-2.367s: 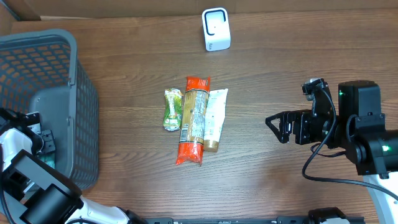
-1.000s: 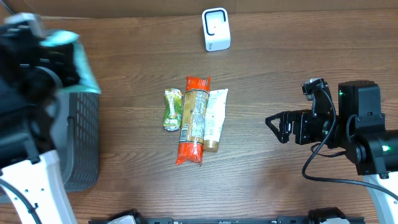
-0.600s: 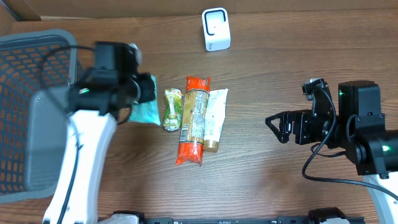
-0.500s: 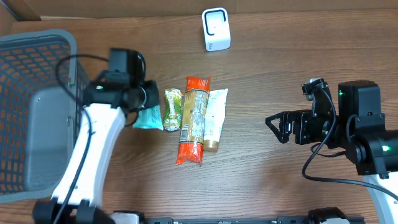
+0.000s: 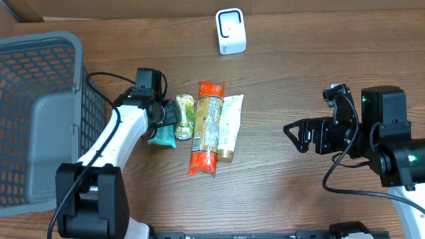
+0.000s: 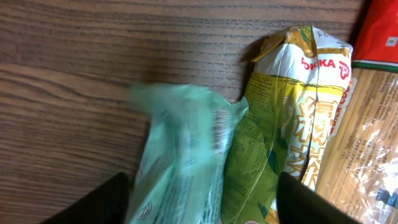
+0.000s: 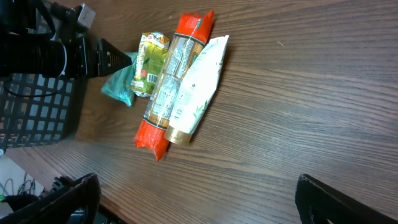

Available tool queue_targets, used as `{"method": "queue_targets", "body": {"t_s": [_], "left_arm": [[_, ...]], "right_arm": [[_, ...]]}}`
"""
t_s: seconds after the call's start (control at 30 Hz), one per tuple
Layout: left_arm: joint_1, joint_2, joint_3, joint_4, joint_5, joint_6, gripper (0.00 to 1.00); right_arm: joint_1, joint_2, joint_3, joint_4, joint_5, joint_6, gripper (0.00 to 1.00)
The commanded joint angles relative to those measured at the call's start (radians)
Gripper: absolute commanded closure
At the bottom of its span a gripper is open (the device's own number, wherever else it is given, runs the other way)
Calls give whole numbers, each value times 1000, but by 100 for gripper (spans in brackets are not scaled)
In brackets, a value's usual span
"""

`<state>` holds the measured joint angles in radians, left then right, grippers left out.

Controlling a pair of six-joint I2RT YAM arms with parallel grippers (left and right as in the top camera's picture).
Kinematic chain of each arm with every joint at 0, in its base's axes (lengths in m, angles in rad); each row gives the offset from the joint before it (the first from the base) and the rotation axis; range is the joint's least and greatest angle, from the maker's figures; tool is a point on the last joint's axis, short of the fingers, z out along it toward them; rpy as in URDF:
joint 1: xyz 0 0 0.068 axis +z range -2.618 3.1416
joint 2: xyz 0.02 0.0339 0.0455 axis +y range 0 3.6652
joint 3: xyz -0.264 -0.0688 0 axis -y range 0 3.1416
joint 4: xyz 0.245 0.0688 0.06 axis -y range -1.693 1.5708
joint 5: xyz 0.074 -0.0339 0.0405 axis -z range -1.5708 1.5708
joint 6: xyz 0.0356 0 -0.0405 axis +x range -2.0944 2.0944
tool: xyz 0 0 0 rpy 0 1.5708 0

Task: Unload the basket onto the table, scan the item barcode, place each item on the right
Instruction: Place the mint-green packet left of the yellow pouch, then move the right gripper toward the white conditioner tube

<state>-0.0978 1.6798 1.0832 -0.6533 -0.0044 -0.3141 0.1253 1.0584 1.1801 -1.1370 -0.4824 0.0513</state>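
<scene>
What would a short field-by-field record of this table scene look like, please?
left gripper: open, straddling the teal packet
right gripper: open, empty, apart from the items
row, left to right overhead: teal packet, green snack packet, red-ended pasta packet, white tube
scanner: at the far edge, no item near it
basket: grey, left of the row

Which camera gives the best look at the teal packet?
The left wrist view: the teal packet is large in the frame, though blurred. Overhead, the left gripper covers part of it; the right wrist view shows it small and distant.
</scene>
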Motion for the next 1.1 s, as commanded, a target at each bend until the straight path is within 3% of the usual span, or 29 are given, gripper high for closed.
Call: {"method": "queue_targets", "body": {"t_s": [0.0, 0.5, 0.53, 0.9, 1.07], "left_arm": [[0, -14, 24, -9, 2, 27, 24], [-2, -214, 571, -420, 25, 30, 20], [-2, -231, 589, -438, 24, 30, 0], [-2, -269, 600, -484, 30, 30, 1], [-2, -247, 600, -488, 30, 30, 0]], "right_arm": [[4, -7, 24, 6, 3, -7, 0], [4, -7, 24, 6, -34, 53, 0], [4, -7, 24, 6, -19, 52, 0], [4, 5, 23, 130, -90, 55, 0], [6, 115, 23, 168, -100, 126, 10]]}}
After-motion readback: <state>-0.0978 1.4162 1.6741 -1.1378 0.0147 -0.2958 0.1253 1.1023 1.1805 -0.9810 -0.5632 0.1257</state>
